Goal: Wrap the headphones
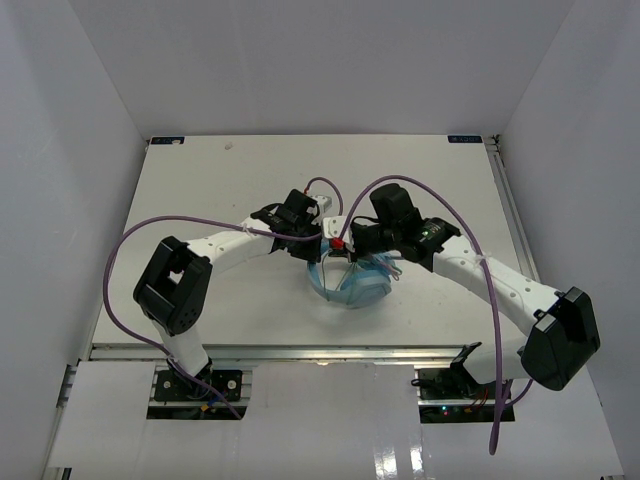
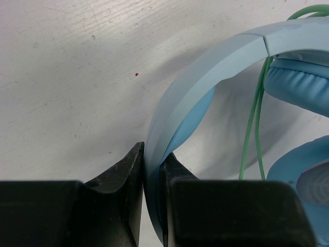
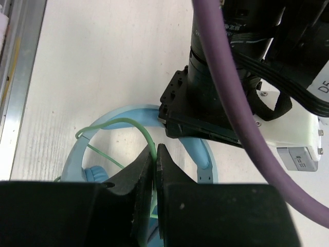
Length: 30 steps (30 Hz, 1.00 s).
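Note:
The light blue headphones (image 1: 350,285) lie at the table's middle, between my two arms. In the left wrist view the headband (image 2: 205,77) curves down between my fingers. My left gripper (image 2: 153,164) is shut on that band; its place in the top view is (image 1: 322,243). An earcup pad (image 2: 303,85) shows at the right, with the pale-green cable (image 2: 257,118) hanging beside it. My right gripper (image 3: 156,154) is shut on the green cable (image 3: 128,123), which loops over the headband (image 3: 118,116). From above, the right gripper (image 1: 362,248) sits just right of the left one.
Thick purple robot cables (image 1: 470,240) arch over both arms; one crosses the right wrist view (image 3: 241,103). The left arm's black wrist (image 3: 226,92) sits close in front of my right gripper. A metal table rail (image 3: 15,77) runs along the left edge.

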Tool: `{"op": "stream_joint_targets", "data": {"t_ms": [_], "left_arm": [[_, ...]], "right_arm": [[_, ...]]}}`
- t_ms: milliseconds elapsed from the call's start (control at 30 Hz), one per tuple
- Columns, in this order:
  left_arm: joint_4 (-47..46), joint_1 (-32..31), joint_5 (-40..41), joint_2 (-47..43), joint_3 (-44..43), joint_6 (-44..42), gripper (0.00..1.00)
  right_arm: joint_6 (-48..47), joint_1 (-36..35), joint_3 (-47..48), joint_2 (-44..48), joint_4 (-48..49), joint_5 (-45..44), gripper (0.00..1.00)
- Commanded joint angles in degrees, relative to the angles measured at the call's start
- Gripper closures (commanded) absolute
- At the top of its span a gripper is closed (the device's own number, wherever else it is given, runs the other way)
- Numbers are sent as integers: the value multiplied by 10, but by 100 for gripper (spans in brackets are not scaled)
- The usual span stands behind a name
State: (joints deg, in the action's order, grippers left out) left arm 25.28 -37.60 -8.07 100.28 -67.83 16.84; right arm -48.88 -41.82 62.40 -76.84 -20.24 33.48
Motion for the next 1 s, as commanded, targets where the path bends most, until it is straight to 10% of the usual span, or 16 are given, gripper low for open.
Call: {"op": "stream_joint_targets", "data": {"t_ms": [0,533,967], "left_arm": [[-26,-1,-34,-47,0,14,100],[-39,-1,-30,-57,17,17,100],[-47,9,-40,-61,20,35,100]], "right_arm": [[52,11,2,7,55,61,92],[98,81,-87,37,138,61,88],[120,92,-91,38,145,64,52]]}}
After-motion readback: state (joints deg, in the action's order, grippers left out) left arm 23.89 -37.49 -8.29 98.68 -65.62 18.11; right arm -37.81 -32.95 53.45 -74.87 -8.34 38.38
